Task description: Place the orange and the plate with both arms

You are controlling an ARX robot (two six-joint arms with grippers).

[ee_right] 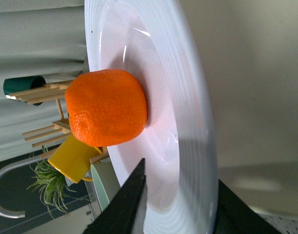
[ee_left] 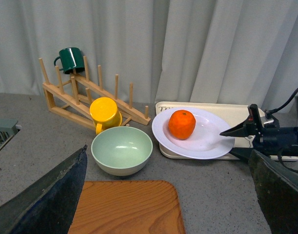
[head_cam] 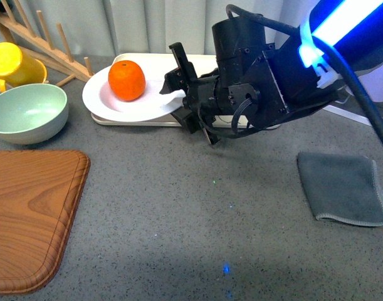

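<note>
The orange lies in the pale plate, which sits across the left end of the beige tray. My right gripper is opening at the plate's right rim, one finger above it and one below. The right wrist view shows the orange close up on the plate, with my right gripper opening around the ridged rim. My left gripper is open and empty above the wooden board, facing the orange and plate. It does not show in the front view.
A mint-green bowl and a yellow cup stand left of the plate, by a wooden rack that carries a green mug. The cutting board lies front left. A grey cloth lies at the right.
</note>
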